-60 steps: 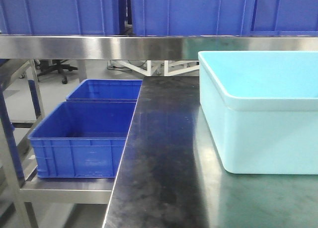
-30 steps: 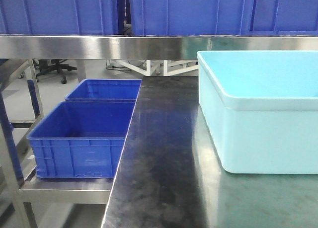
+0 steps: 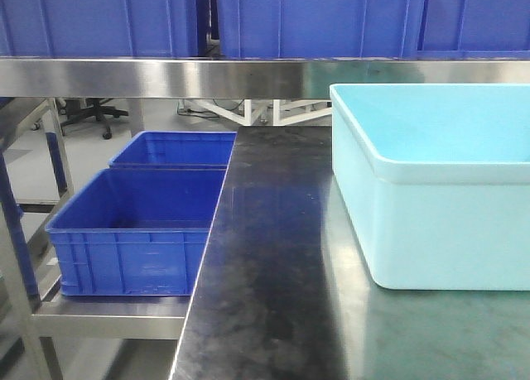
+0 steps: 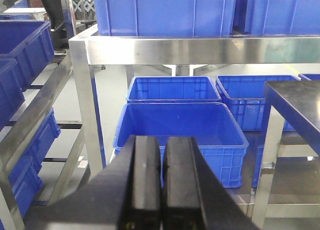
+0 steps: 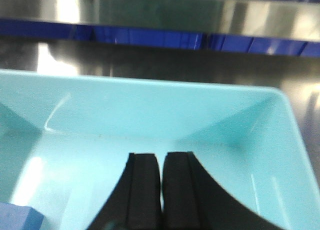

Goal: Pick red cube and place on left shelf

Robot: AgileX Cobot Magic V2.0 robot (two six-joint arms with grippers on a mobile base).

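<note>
My right pincer (image 5: pixel 161 162) sits at the bottom centre of its wrist view, its two black pads pressed together with nothing between them, hanging over the open mouth of the pale cyan tub (image 5: pixel 150 84). In the lower left corner of that view a blue block (image 5: pixel 17 217) shows inside the tub. The red cube I cannot see there or in any other view, so I cannot say where it is; it may lie in the part of the tub hidden under my pads. My left pincer (image 4: pixel 163 142) is likewise closed on nothing, at the bottom centre of its view, facing a blue crate (image 4: pixel 180 105) on the low shelf beside the steel frame (image 4: pixel 82 89). I judge the pick has not begun. Next I must find the cube, spread the right pads and come down around it.
</note>
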